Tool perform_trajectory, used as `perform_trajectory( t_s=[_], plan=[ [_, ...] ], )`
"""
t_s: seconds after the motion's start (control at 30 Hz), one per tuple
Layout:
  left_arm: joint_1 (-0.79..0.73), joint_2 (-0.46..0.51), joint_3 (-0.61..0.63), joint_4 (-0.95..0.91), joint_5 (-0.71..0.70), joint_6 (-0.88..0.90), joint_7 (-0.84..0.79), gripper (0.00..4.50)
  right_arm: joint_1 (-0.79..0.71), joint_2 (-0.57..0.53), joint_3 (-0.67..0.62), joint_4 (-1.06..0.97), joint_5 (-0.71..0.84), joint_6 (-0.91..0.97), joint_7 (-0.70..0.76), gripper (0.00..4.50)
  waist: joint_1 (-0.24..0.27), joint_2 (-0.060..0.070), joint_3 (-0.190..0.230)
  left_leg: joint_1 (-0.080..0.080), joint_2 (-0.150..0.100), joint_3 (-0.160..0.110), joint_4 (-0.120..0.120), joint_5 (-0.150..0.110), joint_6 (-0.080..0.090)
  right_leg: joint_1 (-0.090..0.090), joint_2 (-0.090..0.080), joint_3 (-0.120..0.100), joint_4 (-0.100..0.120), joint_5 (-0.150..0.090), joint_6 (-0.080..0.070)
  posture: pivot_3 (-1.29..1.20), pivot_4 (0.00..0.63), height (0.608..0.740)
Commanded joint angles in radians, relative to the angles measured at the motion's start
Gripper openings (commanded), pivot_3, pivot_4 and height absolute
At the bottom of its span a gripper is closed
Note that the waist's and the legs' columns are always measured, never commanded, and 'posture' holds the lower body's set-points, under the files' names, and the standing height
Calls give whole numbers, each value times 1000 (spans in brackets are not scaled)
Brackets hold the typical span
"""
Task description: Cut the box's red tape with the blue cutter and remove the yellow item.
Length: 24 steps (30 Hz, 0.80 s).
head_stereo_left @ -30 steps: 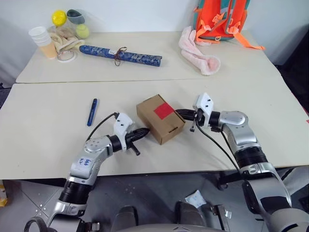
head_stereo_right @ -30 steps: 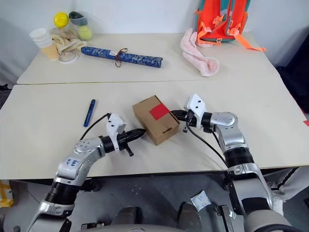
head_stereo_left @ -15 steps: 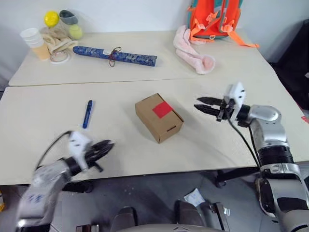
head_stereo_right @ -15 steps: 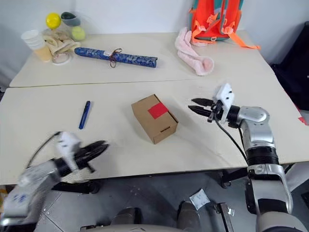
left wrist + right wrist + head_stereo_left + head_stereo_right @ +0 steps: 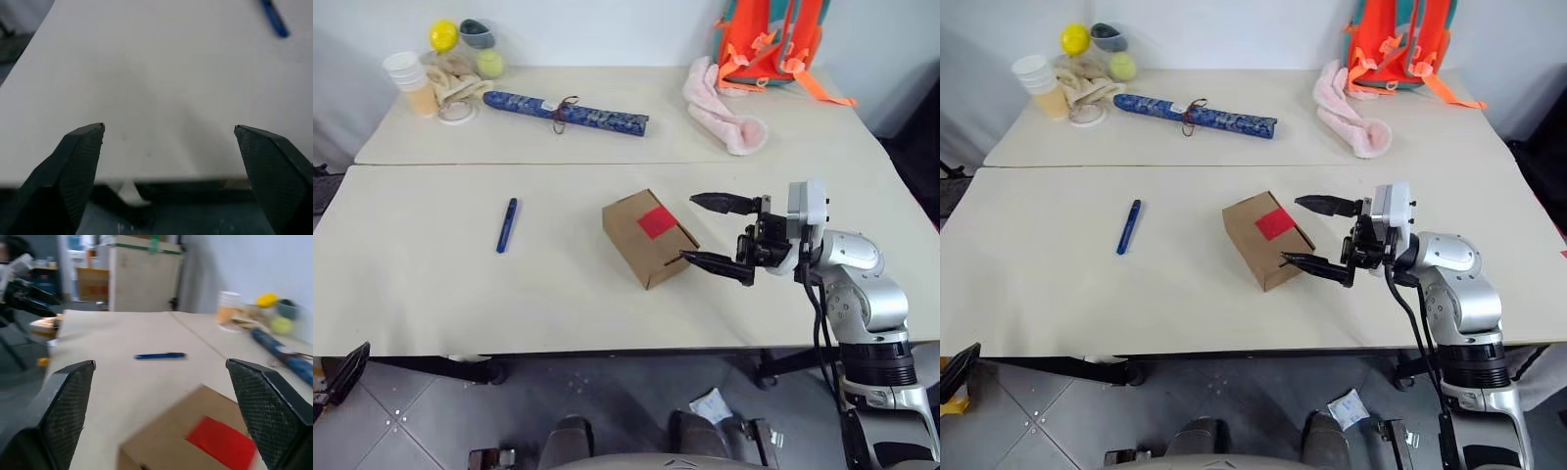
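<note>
The brown box [image 5: 641, 245] lies mid-table with the red tape [image 5: 658, 222] square on its lid. My right gripper [image 5: 690, 228] is open wide, hovering level at the box's right end, with nothing between its fingers. Its wrist view looks over the box [image 5: 171, 440] and tape [image 5: 220, 438] toward the blue cutter [image 5: 159, 355]. The cutter [image 5: 506, 224] lies alone to the box's left. My left gripper [image 5: 168, 127] is open and empty, low at the table's front left edge, with the cutter [image 5: 274, 17] far ahead of it. The yellow item is out of view.
On the far table lie a long patterned blue roll [image 5: 566, 110], a pink cloth [image 5: 724, 108] and an orange backpack [image 5: 769, 39]. Paper cups [image 5: 411, 78] and a yellow ball [image 5: 442, 34] stand at its back left corner. A seam [image 5: 509, 164] joins the two tables.
Both grippers were shut at the box's ends and have opened wide. The left arm swung back and leftward off the table's front edge. The right gripper drew back and rose slightly. The box stayed.
</note>
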Motion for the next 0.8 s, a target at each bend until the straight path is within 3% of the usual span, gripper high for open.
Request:
perform_trajectory(
  t_s=[0.03, 0.1, 0.23, 0.43, 0.8],
  plan=[
    [-17, 13, -8, -101, -82, 47, 25, 4488, -18, -28, -12, -17, -4, -40, 29, 4500, 8, -1, 0, 0, 0, 0, 1, -1, 0, 0, 0, 0, 0, 0, 0, 0, 150, 740],
    [-72, 18, -95, -185, -76, 94, 94, 4488, -33, -40, -16, 1, -12, -46, 38, 4500, 12, -1, -1, 0, 0, 0, 3, -1, 0, 0, 0, 0, 1, 0, 0, 0, 150, 740],
    [-308, 16, -306, -302, -38, 297, 383, 4488, -54, -56, -14, 27, -22, -55, 50, 4500, 20, -1, -1, 0, 0, 0, 4, -1, 0, 1, 0, 1, 4, 0, 0, 0, 150, 740],
    [-682, -74, -492, -184, -8, 543, 681, 4488, -62, -51, 1, 31, -21, -48, 65, 4500, 0, -4, -3, 1, 0, 0, 3, -1, 0, 0, 0, 0, 4, 0, 0, 0, 150, 740],
    [-951, -111, -676, 198, 195, 478, 721, 4488, -69, -31, 1, 15, -2, -22, 23, 4500, -7, -4, -3, 1, 0, 0, 3, -1, 0, 0, 0, -1, 4, 0, 0, 0, 150, 740]
  ],
)
